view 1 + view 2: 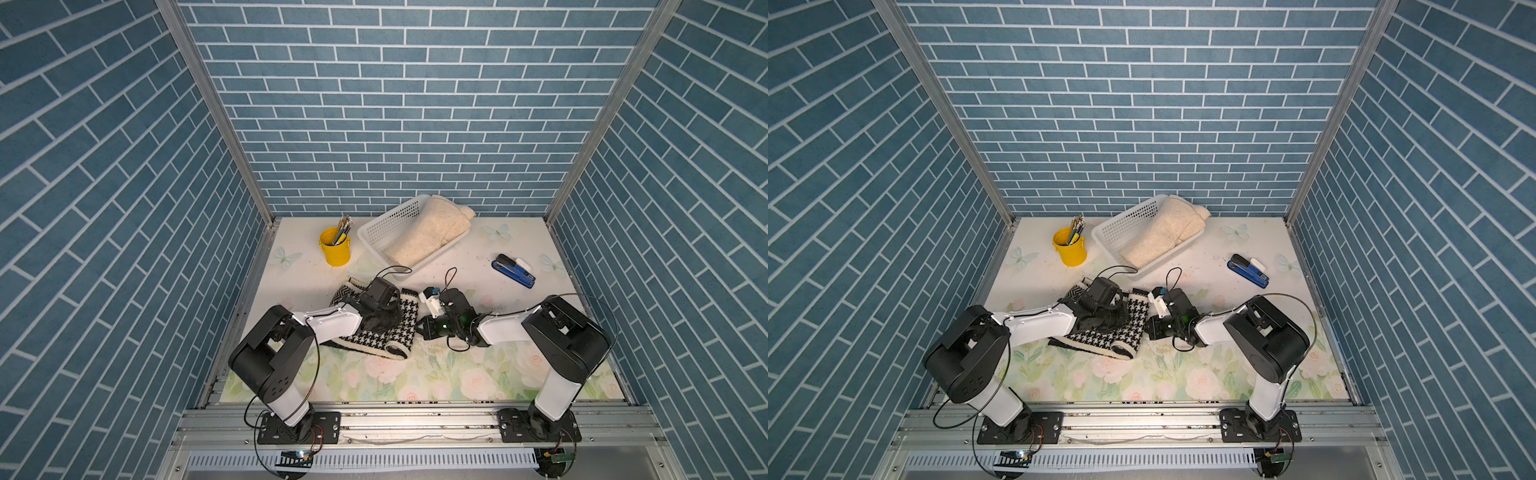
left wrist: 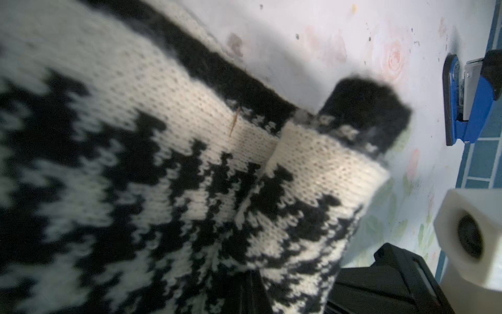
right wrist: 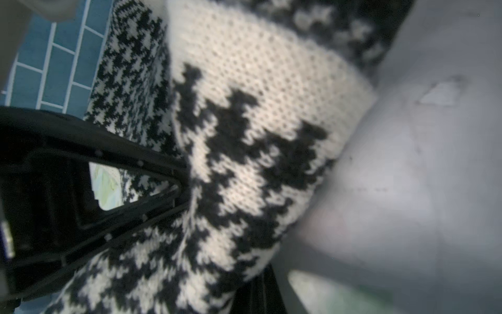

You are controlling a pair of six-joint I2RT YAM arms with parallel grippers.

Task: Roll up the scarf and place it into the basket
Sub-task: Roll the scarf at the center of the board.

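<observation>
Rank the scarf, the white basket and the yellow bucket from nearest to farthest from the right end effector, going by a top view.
From the right end effector, in a top view:
1. scarf: right at its tips, on its left.
2. basket: farther back, toward the rear wall.
3. bucket: back and to the left, beyond the scarf.

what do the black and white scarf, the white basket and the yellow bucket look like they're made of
Scarf: knitted yarn, maybe wool or acrylic; stitch loops and a fuzzy surface show.
Basket: likely moulded plastic, smooth white, with a regular grid of holes.
Bucket: probably painted metal, glossy yellow with a thin rim; possibly plastic.
</observation>
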